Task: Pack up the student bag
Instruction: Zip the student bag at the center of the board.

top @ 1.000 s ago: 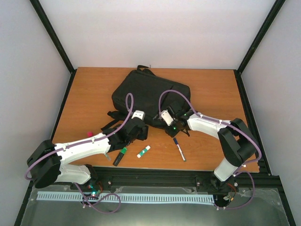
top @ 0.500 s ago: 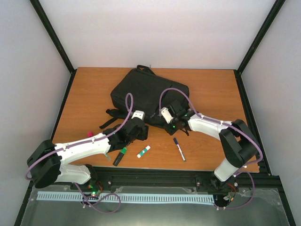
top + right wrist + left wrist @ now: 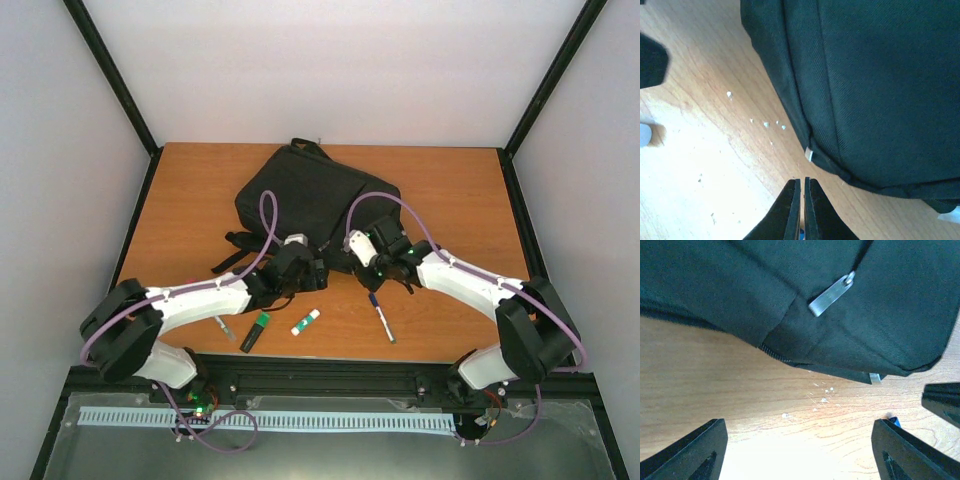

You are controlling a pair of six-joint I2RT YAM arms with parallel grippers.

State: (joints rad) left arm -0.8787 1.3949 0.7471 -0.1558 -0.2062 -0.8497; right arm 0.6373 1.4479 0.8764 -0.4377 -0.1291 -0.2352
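Left gripper (image 3: 799, 452) spread wide and empty, just short of the near edge of the bag (image 3: 790, 295); right gripper (image 3: 800, 200) pressed together on nothing beside it. Bag lies on the table (image 3: 200, 190), looks zipped, so those jaws could shove the fabric or slip off the small metal zip pull (image 3: 832, 294). No writing I can read.

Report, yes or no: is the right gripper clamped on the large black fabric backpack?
No: the right gripper is shut on nothing, over the wooden table beside the black fabric backpack.

Black student bag (image 3: 310, 195), orange-brown table (image 3: 190, 200)
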